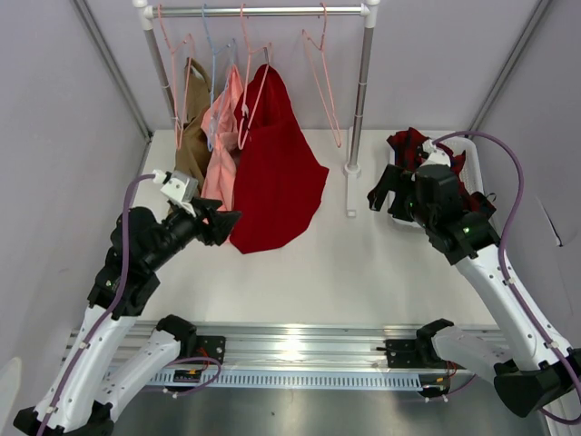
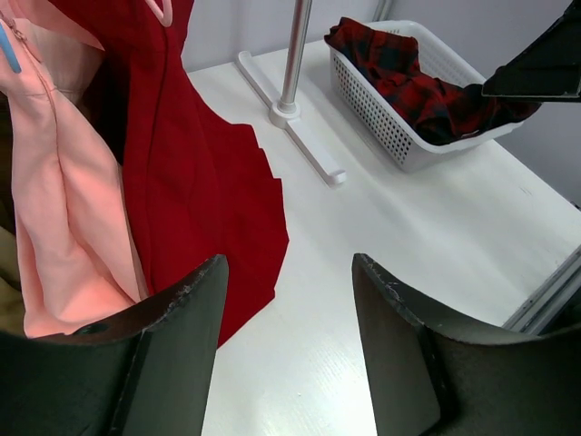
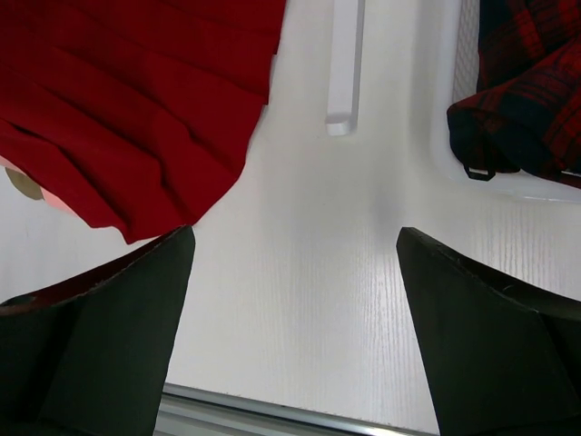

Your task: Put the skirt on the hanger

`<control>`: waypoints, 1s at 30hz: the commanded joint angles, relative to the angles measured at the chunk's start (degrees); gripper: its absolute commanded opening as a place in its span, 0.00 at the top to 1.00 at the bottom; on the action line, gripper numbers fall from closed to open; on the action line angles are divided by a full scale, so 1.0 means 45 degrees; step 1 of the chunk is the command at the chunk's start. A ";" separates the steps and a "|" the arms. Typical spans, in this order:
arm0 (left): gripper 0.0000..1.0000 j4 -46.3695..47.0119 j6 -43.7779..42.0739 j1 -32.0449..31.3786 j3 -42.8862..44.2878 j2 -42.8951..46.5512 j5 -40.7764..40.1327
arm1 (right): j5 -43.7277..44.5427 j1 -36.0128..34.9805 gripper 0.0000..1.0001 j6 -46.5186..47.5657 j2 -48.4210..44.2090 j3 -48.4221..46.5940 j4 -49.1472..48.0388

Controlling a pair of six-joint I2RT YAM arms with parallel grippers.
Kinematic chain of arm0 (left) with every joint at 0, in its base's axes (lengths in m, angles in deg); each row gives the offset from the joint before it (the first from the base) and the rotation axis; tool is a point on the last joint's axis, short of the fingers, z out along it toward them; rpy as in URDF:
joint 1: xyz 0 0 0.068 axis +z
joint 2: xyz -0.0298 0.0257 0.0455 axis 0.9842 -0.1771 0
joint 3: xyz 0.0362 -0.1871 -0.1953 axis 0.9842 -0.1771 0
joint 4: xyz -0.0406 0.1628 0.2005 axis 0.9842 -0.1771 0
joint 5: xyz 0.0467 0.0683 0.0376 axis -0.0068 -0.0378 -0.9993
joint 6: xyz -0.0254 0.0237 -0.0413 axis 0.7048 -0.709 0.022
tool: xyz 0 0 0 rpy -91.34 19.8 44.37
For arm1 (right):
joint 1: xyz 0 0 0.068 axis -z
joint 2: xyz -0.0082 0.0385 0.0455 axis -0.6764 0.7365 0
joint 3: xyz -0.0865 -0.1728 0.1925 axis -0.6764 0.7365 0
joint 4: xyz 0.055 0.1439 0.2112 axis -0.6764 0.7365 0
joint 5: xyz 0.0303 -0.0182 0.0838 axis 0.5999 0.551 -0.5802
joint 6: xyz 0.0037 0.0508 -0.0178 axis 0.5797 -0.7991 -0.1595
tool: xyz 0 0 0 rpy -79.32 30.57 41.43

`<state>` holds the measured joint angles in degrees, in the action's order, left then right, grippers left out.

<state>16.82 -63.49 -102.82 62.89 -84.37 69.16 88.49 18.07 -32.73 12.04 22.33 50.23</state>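
Skirt point(image 2: 413, 84) lies bunched in basket point(image 2: 377, 123); hanger point(image 1: 324, 86) hangs empty on the rail. Left gripper point(image 2: 290, 272) and right gripper point(image 3: 295, 245) both gape, holding nothing. Risks: the left gripper snags the adjacent red garment point(image 1: 277, 173); lifting the skirt drags the basket.

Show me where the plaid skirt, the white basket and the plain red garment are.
plaid skirt point(image 2: 422, 91), left wrist view, on the bunched fabric in the basket.
white basket point(image 2: 372, 113), left wrist view, on its perforated near wall.
plain red garment point(image 1: 277, 173), top external view, on the middle of the hanging cloth.
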 commanded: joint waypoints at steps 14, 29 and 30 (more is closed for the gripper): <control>0.40 0.0744 0.0959 -0.0020 -0.0865 -0.0641 0.0916 | -0.2352 0.5981 0.02 0.0717 0.5096 -0.3564 0.0145; 0.41 0.1156 0.1428 -0.0020 -0.2116 -0.0231 0.1543 | -0.0883 0.7278 0.01 0.0951 0.9768 -0.4370 0.0322; 0.40 0.1136 0.1428 -0.0020 -0.2136 -0.0231 0.1543 | -0.1097 0.7278 0.01 0.0874 1.0098 -0.4292 0.0264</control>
<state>19.73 -58.02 -102.82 54.13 -85.96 74.67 84.25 50.79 -28.88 55.08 2.13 52.94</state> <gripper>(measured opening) 0.597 0.990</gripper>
